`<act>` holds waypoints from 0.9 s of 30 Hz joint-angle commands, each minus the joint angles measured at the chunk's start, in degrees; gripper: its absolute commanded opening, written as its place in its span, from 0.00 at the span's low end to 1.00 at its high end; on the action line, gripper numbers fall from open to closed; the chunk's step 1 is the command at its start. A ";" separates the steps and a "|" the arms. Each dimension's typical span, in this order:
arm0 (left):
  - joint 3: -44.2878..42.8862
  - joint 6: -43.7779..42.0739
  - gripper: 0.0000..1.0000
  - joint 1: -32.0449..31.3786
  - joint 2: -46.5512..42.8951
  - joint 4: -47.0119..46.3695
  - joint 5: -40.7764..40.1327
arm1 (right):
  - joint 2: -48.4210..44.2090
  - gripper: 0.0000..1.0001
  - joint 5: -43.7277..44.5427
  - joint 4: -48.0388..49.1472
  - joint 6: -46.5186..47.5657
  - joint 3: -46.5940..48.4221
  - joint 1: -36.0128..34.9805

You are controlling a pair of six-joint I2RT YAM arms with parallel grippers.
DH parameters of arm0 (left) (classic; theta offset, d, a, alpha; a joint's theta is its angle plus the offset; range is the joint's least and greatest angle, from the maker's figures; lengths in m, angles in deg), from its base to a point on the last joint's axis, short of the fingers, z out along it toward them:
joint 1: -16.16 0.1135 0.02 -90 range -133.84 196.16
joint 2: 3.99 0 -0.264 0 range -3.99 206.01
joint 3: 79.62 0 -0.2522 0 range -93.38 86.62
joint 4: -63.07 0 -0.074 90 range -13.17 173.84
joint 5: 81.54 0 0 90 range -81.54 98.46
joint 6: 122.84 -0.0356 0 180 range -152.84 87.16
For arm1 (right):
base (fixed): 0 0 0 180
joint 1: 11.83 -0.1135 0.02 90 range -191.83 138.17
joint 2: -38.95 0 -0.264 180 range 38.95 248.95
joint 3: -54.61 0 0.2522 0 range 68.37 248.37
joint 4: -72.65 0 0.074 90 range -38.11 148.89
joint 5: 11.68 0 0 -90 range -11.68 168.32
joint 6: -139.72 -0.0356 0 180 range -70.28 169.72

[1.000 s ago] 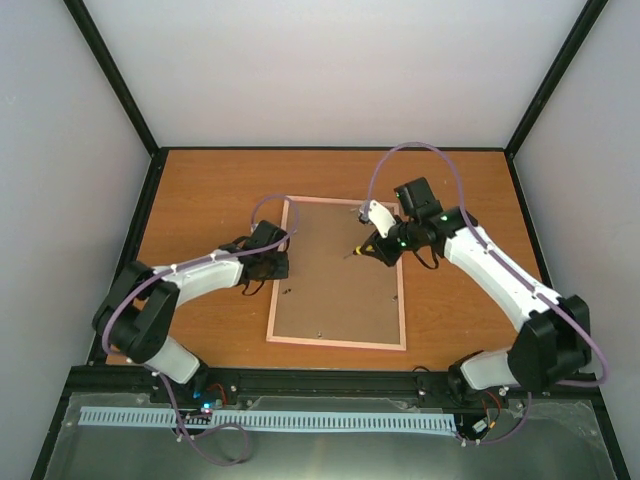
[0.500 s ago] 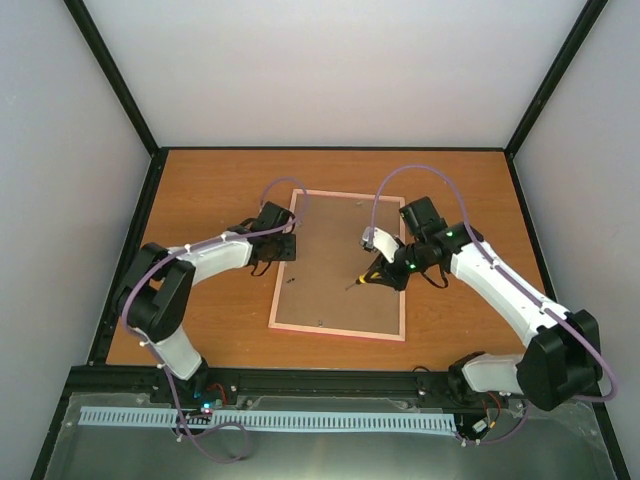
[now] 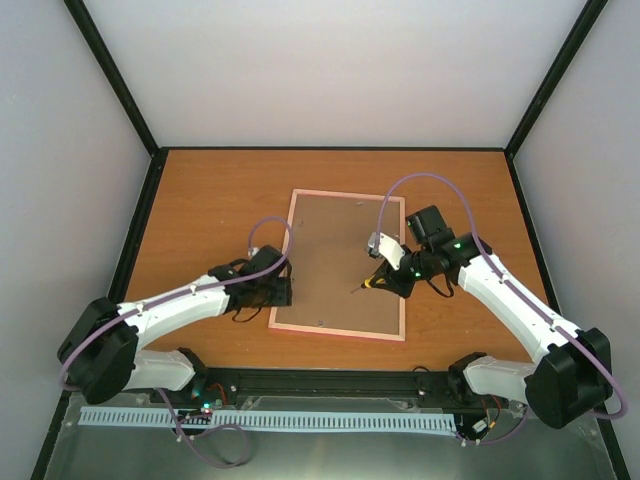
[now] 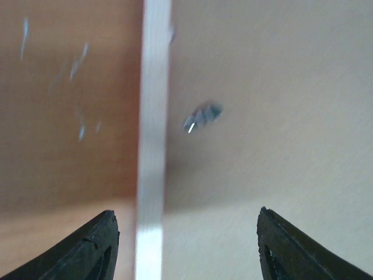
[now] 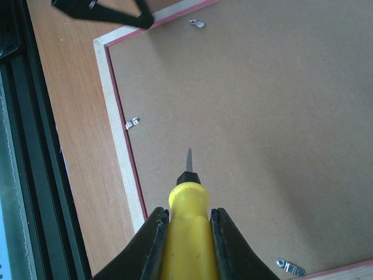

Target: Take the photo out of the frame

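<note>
The frame (image 3: 338, 333) lies face down on the table, pink rim around its brown backing board (image 3: 335, 255). The photo is hidden under that board. My left gripper (image 3: 272, 291) is open at the frame's left edge near the front corner. In the left wrist view its fingers (image 4: 100, 245) straddle the pale frame edge (image 4: 152, 105), touching nothing. My right gripper (image 5: 187, 217) is shut on a yellow-handled screwdriver (image 5: 187, 239), also visible in the top view (image 3: 372, 283). The blade tip (image 5: 189, 158) points at the bare board (image 5: 262, 105) over its right half.
Small metal clips sit on the board: one near the left gripper (image 4: 203, 115), others along the rim (image 5: 133, 123) (image 5: 289, 267) (image 5: 197, 23). A black rail (image 3: 330, 380) runs along the table's near edge. Walls enclose the other three sides.
My left gripper has opened and slid toward the near end of the frame's left edge. The right gripper with the screwdriver moved nearer me over the board. The frame shifted slightly.
</note>
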 commanded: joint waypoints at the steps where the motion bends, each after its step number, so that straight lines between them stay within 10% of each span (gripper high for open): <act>1: 3.77 9.02 0.64 -2.76 -2.34 6.30 -0.11 | -1.12 0.03 0.83 1.58 -0.71 0.01 -0.04; 14: 2.45 1.51 0.30 -2.92 6.53 -2.62 -2.37 | -2.00 0.03 1.55 -0.59 0.92 -0.59 0.00; 27: -0.38 -26.33 0.06 1.92 13.76 -21.62 3.74 | -6.52 0.03 2.46 -0.47 2.67 -2.40 -0.04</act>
